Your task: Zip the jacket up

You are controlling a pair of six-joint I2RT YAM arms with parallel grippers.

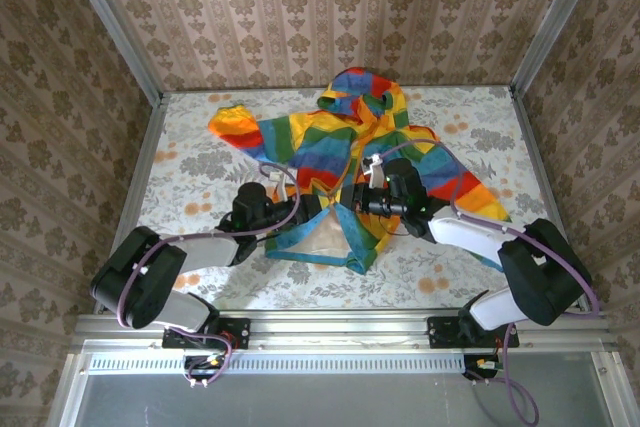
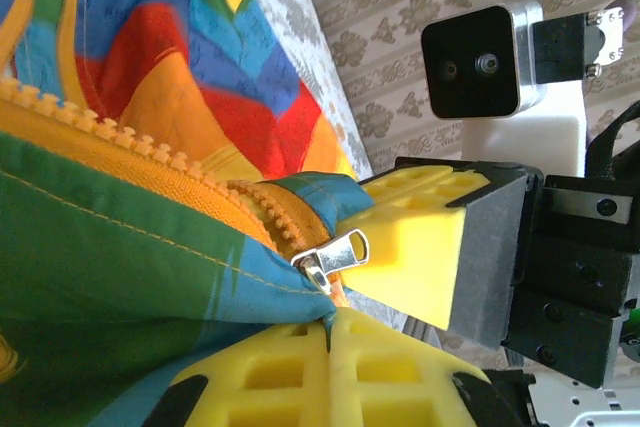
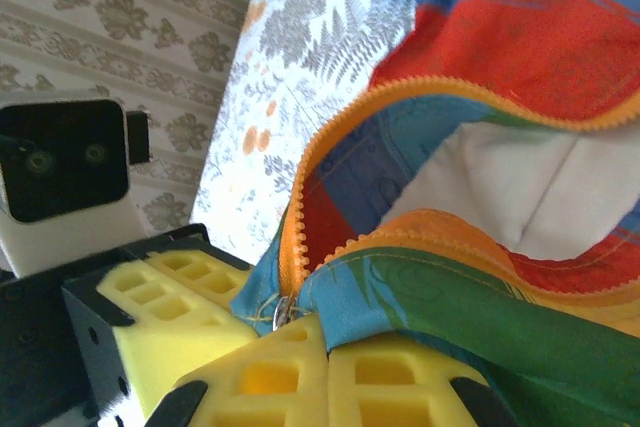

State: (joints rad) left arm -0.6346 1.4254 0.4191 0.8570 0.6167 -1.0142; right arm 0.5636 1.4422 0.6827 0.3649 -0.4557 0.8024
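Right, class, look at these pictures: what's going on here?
Two robot arms are working on a small rainbow-striped hooded jacket spread on the floral-patterned table. The left tool and the right tool are both shut on its bottom hem beside the silver zipper pull. The orange zipper gapes open above, showing pale lining.

No text, label, brand, number or sign is showing clearly enough to be read in any of the views.
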